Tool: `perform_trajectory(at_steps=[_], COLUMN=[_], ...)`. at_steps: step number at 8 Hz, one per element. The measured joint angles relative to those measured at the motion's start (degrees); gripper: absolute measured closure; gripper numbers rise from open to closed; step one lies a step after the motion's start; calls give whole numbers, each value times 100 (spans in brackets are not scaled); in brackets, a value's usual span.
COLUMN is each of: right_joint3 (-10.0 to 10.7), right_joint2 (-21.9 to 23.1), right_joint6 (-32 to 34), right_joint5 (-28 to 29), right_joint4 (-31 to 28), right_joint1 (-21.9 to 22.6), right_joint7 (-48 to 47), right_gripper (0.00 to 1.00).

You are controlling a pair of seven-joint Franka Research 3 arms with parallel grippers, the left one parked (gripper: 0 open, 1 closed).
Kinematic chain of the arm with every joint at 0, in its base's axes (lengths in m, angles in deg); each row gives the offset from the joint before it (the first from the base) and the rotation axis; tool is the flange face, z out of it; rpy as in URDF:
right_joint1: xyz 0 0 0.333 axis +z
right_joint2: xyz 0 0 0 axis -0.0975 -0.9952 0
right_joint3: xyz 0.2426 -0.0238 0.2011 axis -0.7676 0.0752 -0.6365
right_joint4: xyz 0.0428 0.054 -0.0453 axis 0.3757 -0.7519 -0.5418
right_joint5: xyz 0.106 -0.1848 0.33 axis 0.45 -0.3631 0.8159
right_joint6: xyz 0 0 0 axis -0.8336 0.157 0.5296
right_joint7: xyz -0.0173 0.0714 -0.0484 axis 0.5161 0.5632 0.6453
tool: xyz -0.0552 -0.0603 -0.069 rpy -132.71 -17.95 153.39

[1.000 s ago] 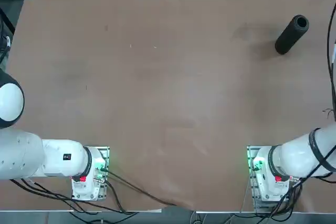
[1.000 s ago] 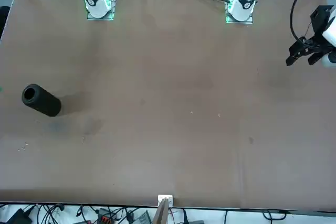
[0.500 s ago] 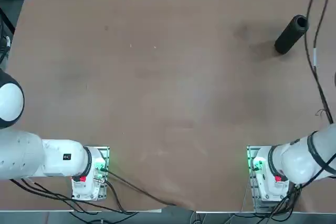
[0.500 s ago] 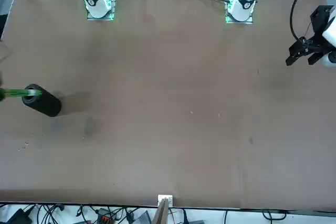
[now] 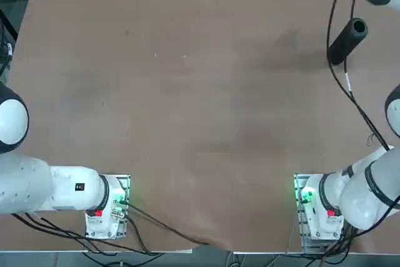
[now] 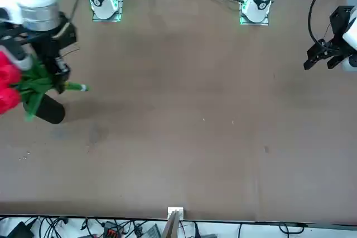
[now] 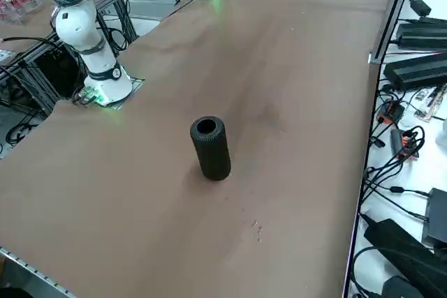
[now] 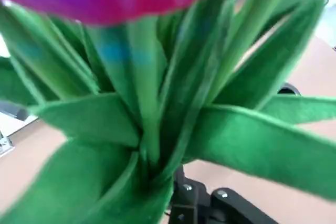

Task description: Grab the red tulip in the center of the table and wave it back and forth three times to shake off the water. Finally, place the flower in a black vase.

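Red tulip bunch with green leaves (image 6: 34,85) is pinched between the jaws of the black right gripper (image 6: 54,68), above the brown tabletop (image 6: 189,110), apart from the upright matte-black cylindrical vase (image 7: 211,150).

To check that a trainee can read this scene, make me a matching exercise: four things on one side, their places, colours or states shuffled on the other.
1. Table
2. Vase
3. Tulip
4. Right gripper

A. red blooms, held in the air
B. above the tabletop, closed on green stalks
C. flat and brown
D. black, standing upright

Pairs: 1-C, 2-D, 3-A, 4-B
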Motion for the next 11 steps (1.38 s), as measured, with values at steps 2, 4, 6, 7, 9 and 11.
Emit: perform_trajectory(at_steps=[2,4,6,7,9,11], right_joint3=[112,516,941,1009,1036,1040], right_joint2=[31,211,349,329,204,127], right_joint6=[97,88,-433,-858,-1363,-1414], right_joint5=[-111,-248,-217,40,1171,1746], right_joint4=[0,29,22,-5,-45,-47], right_joint1=[-20,-304,-965,-1451,-2448,-2940], right_joint7=[55,985,2364,3024,4477,5268], right_gripper=[89,89,89,89,89,89])
